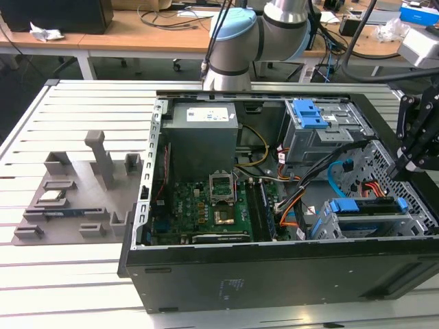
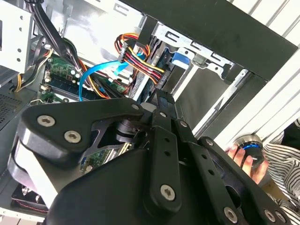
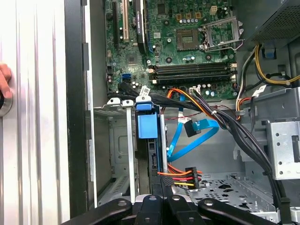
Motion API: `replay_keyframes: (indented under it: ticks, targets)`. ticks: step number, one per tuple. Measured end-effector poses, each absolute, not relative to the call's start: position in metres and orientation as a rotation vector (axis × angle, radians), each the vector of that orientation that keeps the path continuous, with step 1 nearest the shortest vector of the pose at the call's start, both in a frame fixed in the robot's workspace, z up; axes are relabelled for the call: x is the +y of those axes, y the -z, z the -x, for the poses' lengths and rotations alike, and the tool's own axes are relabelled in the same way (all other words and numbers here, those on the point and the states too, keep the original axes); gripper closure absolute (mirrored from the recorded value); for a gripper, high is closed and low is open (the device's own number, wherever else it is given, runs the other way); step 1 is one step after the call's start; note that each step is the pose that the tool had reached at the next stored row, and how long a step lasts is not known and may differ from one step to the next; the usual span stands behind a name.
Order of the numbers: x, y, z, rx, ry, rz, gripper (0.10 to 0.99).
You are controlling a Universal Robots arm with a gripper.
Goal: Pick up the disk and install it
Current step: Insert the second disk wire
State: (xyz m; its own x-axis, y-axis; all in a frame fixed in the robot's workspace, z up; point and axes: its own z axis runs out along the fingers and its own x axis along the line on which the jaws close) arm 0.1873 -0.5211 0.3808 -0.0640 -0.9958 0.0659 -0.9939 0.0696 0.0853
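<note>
The disk (image 1: 363, 205) sits in the metal drive cage (image 1: 411, 223) at the front corner of the open computer case, on the exterior view's right, its blue carrier bracket on top. In the first wrist view the disk (image 3: 148, 125) stands edge-on in that cage, blue bracket end towards the motherboard. My gripper (image 1: 415, 147) hangs above the case's right wall, a little beyond the cage and apart from the disk. Its black fingers (image 3: 153, 202) lie close together with nothing between them, and the gripper (image 2: 161, 101) points into the case.
Orange, red and blue cables (image 3: 197, 126) run beside the cage. A second drive bay with a blue latch (image 1: 309, 113) stands at the back. A grey fixture (image 1: 75, 199) with small parts lies left of the case. A person's hand (image 2: 243, 157) rests on a round knob.
</note>
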Motion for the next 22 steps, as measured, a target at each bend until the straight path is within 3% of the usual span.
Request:
replay_keyframes:
  ticks: [4, 6, 7, 8, 16, 22]
  targets:
    - [-0.521, -0.381, -0.187, -2.217, 0.026, -2.073, 0.973]
    - [-0.521, -0.381, -0.187, -2.217, 0.026, -2.073, 0.851]
    - [-0.521, -0.381, -0.187, -2.217, 0.026, -2.073, 0.851]
    - [-0.521, -0.381, -0.187, -2.217, 0.026, -2.073, 0.784]
    - [-0.488, -0.379, -0.162, -2.214, 0.026, -2.076, 0.784]
    - [-0.485, -0.373, -0.13, -2.194, 0.025, -2.097, 0.784]
